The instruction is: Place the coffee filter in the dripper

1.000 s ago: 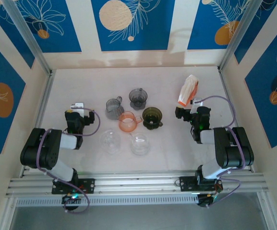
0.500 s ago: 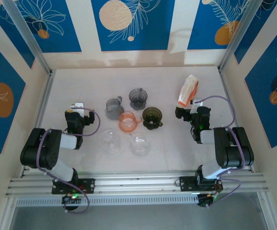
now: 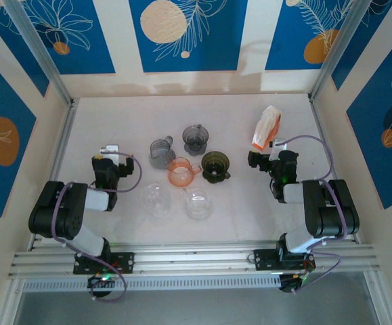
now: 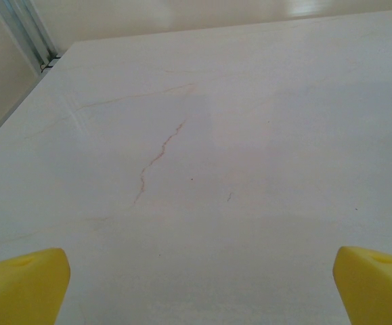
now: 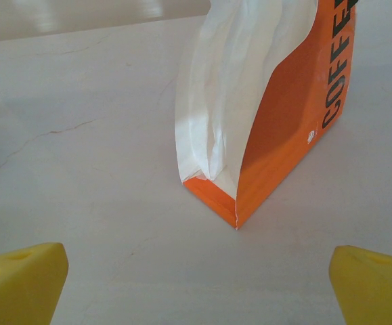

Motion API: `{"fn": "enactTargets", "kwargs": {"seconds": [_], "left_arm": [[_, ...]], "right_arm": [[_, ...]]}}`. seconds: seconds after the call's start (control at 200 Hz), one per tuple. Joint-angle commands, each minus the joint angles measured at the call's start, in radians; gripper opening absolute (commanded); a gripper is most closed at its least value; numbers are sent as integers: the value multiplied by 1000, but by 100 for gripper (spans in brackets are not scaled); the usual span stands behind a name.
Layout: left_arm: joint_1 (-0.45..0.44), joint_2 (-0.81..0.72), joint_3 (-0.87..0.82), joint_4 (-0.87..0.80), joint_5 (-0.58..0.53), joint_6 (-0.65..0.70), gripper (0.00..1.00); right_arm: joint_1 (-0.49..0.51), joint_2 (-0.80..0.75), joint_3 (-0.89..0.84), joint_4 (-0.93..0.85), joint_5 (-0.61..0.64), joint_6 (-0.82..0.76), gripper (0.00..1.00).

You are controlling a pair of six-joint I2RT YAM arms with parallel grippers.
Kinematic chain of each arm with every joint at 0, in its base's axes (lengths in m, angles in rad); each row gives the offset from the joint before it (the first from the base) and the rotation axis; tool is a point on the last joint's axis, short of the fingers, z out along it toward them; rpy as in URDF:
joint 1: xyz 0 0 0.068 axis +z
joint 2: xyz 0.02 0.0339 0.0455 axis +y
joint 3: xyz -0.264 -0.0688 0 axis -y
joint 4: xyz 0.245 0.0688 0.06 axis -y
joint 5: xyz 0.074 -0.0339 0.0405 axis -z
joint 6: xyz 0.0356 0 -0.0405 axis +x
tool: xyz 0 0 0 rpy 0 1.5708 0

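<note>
Nothing has moved since the earlier frame. Left hand point(image 4: 199, 279) is spread wide apart over bare bench point(image 4: 263, 122). Right hand point(image 5: 197, 277), also apart and empty, faces the upright filter bag point(image 5: 284, 122), probably to reach it. Drippers point(image 3: 180, 172) wait mid-bench.

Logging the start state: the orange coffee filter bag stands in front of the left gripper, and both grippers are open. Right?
Wrong arm. The orange coffee filter bag stands in front of the right gripper, not the left gripper, which faces bare table; the right wrist view shows it. Both grippers are open.
</note>
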Motion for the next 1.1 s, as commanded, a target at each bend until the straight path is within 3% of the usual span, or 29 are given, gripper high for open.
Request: {"fn": "enactTargets", "kwargs": {"seconds": [0.0, 0.445, 0.605, 0.78, 0.89, 0.96, 1.09], "left_arm": [[-6, 5, 18, 18, 0, 9, 100], [-7, -21, -4, 38, 27, 20, 100], [-7, -161, -18, -74, -68, -17, 100], [-8, -270, 24, -272, -98, -64, 100], [-7, -311, 97, -426, -141, -129, 100], [-6, -348, 130, -487, -123, -191, 100], [-4, -405, 153, -475, -60, -371, 100]], "right_arm": [[-5, 1, 25, -3, -13, -17, 99], [-15, -4, 20, 5, -43, -11, 99], [-21, -85, 100, -215, -24, 7, 99], [-3, -152, 136, -364, 11, 47, 99], [36, -225, 138, -438, 93, 46, 99], [72, -273, 161, -527, 215, 60, 99], [116, -334, 218, -686, 430, 168, 99]]}}
